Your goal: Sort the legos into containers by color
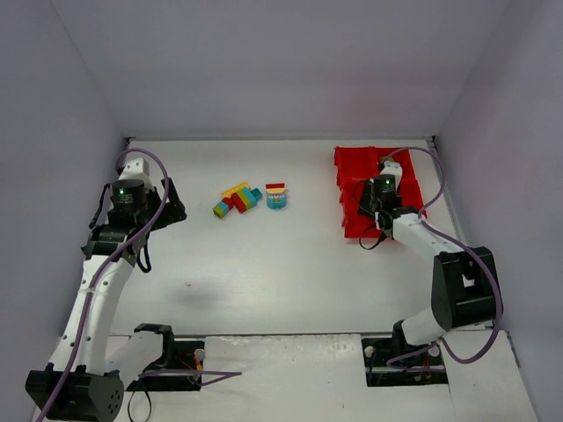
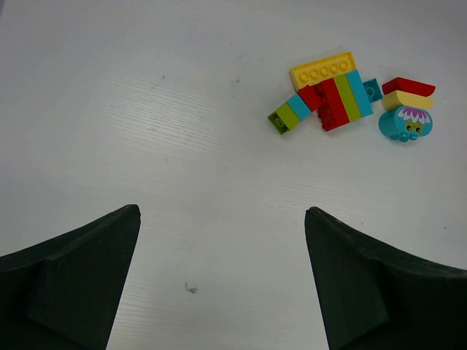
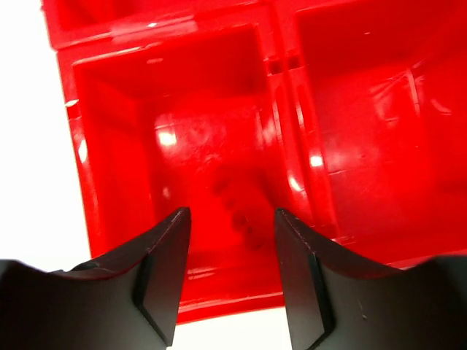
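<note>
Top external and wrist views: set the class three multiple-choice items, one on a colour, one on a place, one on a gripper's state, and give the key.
1. The long brick at the far edge of the lego pile is: A yellow; B white; C black.
2. The right gripper hangs over: A the red tray; B the lego pile; C neither.
3. The left gripper is: A shut on a brick; B open and empty; C shut and empty.

Key: 1 A, the left wrist view shows it yellow. 2 A, the tray fills the right wrist view beneath it. 3 B, its jaws stand wide apart with only table between them.
</note>
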Tool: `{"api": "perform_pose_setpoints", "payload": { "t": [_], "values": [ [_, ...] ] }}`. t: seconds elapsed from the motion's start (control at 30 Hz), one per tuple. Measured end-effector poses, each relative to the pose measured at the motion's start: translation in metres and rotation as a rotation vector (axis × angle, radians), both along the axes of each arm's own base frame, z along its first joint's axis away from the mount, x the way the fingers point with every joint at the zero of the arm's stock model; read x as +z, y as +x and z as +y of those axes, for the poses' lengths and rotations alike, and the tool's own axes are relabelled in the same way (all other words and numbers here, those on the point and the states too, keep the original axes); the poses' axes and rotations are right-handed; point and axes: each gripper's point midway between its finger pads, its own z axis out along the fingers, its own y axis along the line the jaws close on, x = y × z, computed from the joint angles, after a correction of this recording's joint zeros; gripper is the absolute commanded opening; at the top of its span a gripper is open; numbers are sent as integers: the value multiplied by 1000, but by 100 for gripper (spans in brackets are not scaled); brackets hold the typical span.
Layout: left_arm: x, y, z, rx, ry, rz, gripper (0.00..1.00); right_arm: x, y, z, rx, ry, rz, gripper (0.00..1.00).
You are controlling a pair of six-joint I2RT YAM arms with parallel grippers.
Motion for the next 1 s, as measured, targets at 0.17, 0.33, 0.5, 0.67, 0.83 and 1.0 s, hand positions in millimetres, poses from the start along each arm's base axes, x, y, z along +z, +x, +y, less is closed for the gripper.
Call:
{"api": "perform_pose_setpoints", "payload": {
  "t": [0.17,0.33,0.5,0.67,0.83,1.0],
  "values": [
    [0,0,0,0,0,0,88,9,6,11,46,32,-12,51],
    [0,0,0,0,0,0,88,27,15,41,149,67,-52,49],
    [0,0,0,0,0,0,88,69,22,120,417,99,-133,47],
    [0,0,0,0,0,0,88,113,47,208,692,123,-253,48],
    [0,0,0,0,0,0,88,90,73,254,840,119,-232,48],
    [0,0,0,0,0,1,88,50,90,285,937,107,-170,48]
  ]
}}
